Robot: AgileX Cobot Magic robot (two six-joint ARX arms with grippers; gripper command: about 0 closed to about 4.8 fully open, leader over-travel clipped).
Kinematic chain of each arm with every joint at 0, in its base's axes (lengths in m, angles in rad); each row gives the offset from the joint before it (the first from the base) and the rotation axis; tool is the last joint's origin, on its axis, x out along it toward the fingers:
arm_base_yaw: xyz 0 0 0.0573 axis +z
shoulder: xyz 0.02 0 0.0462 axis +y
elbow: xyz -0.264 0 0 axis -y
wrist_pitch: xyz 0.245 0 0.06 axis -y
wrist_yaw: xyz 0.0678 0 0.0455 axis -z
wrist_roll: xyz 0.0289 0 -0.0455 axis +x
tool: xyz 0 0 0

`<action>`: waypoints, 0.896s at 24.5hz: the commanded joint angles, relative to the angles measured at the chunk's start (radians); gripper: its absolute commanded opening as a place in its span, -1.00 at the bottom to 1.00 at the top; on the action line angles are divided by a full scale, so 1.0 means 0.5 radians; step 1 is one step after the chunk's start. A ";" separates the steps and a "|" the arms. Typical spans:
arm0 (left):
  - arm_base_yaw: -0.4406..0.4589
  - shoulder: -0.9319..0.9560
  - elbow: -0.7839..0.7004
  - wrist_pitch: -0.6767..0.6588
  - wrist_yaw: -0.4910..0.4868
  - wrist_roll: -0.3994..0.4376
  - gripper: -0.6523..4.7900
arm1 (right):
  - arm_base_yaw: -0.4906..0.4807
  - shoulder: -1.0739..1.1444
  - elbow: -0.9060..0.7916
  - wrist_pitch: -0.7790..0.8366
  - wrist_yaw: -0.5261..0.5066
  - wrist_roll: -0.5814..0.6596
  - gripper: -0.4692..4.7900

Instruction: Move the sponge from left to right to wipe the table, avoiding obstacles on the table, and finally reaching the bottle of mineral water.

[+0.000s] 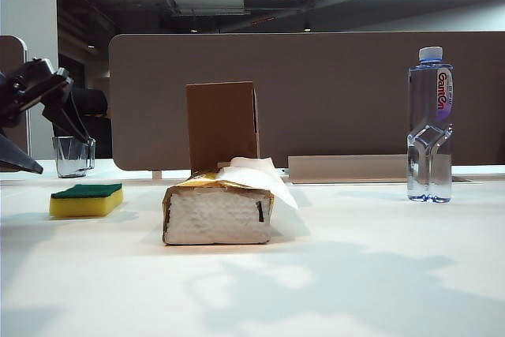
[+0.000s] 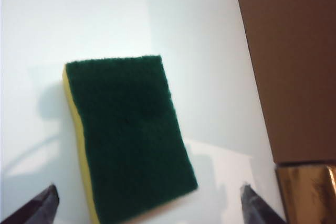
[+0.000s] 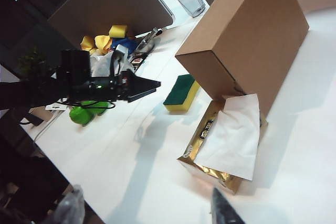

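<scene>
The tissue pack (image 1: 218, 212) serves as the reference: a gold-edged soft pack lying on the white table (image 1: 355, 274), nearest the exterior camera, one white sheet (image 1: 256, 175) sticking out of its top. Directly behind it, and close, stands the upright brown cardboard box (image 1: 222, 124). To the left of the pack lies the sponge (image 1: 86, 200), flat on the table, green scouring layer up, apart from both obstacles. The left gripper (image 2: 149, 205) hangs over the sponge with fingers spread wide, holding nothing and not touching it. Farther back on that side stands a small clear glass mug (image 1: 72, 155). Well to the right of the pack stands the bottle of mineral water (image 1: 430, 128), upright and capped. Of the right gripper (image 3: 223, 211) nothing shows in the exterior view; its spread cannot be judged.
</scene>
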 commanded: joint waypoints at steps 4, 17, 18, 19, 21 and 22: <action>0.002 0.141 0.113 -0.005 -0.002 0.026 1.00 | 0.027 0.037 0.013 -0.014 -0.017 0.009 0.36; -0.002 0.340 0.259 -0.056 -0.021 0.083 1.00 | 0.069 0.070 0.013 -0.032 -0.053 0.009 0.36; -0.002 0.346 0.261 -0.058 -0.022 0.089 1.00 | 0.080 0.072 0.013 -0.042 -0.061 0.008 0.36; -0.002 0.357 0.262 -0.056 -0.021 0.090 1.00 | 0.091 0.075 0.013 -0.052 -0.061 0.008 0.36; -0.011 0.372 0.267 -0.066 -0.022 0.091 1.00 | 0.093 0.083 0.013 -0.060 -0.062 0.008 0.36; -0.014 0.383 0.273 -0.065 -0.019 0.096 1.00 | 0.093 0.084 0.013 -0.061 -0.061 0.008 0.36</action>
